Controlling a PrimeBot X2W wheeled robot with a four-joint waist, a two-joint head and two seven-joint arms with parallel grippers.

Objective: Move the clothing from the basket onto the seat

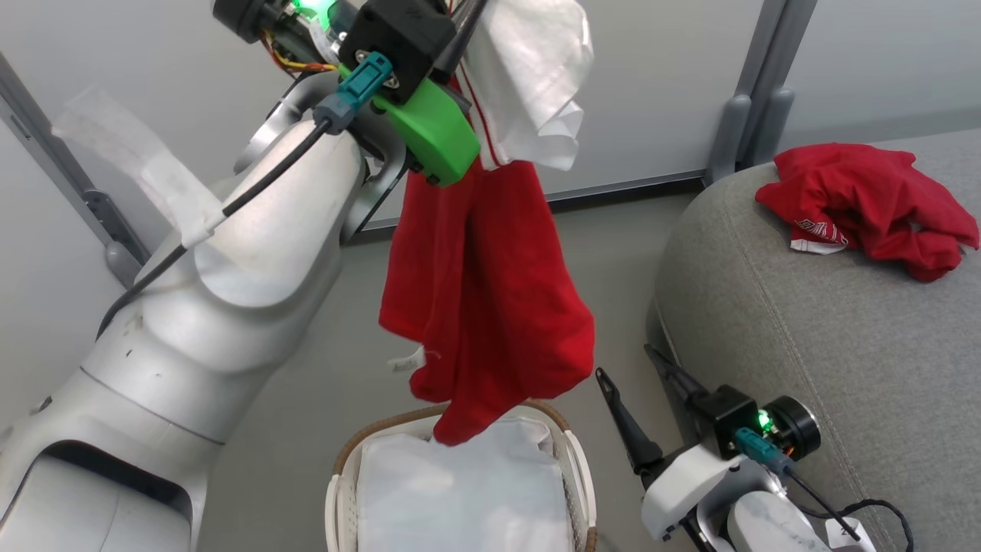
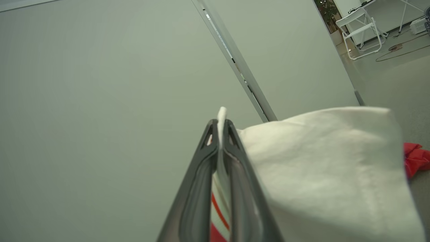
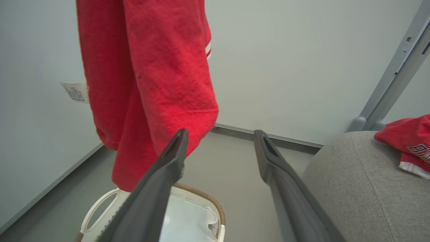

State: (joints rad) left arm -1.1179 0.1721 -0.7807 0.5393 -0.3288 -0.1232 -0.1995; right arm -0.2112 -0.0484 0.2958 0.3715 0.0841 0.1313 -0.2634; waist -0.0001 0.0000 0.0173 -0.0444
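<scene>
My left gripper (image 2: 220,122) is raised high and shut on the white edge of a red garment with white panels (image 1: 490,307). The garment hangs free, its lowest fold just above the basket (image 1: 571,452); it also shows as red cloth (image 3: 151,67) in the right wrist view. The basket holds its white liner (image 1: 460,491). A second red garment (image 1: 866,203) lies crumpled on the grey seat (image 1: 805,322). My right gripper (image 1: 628,368) is open and holds nothing, low between the basket and the seat, to the right of the hanging cloth.
Pale wall panels stand behind, with a grey metal post (image 1: 755,84) at the seat's far corner. Grey floor lies between the basket and the seat. A white folding chair (image 2: 361,32) stands far off in the left wrist view.
</scene>
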